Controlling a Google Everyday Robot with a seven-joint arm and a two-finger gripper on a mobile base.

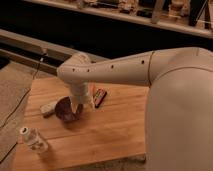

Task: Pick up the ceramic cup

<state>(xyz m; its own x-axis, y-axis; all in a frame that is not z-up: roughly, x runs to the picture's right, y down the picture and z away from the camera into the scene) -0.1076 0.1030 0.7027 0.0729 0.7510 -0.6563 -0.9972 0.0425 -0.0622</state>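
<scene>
The ceramic cup (48, 108) is the dark purple-brown bowl-like thing on the wooden table (110, 135), just right of a small pale grey-white block. My gripper (77, 108) hangs from the white arm and points down at the cup's right rim. The cup lies between my gripper and the block. The arm's wrist hides little of the gripper.
A clear plastic bottle with a white cap (33, 139) lies near the table's front left corner. A red and dark snack packet (100, 97) lies right of my gripper. My white arm and body (175, 110) cover the table's right side. A grey rail (30, 45) runs behind the table.
</scene>
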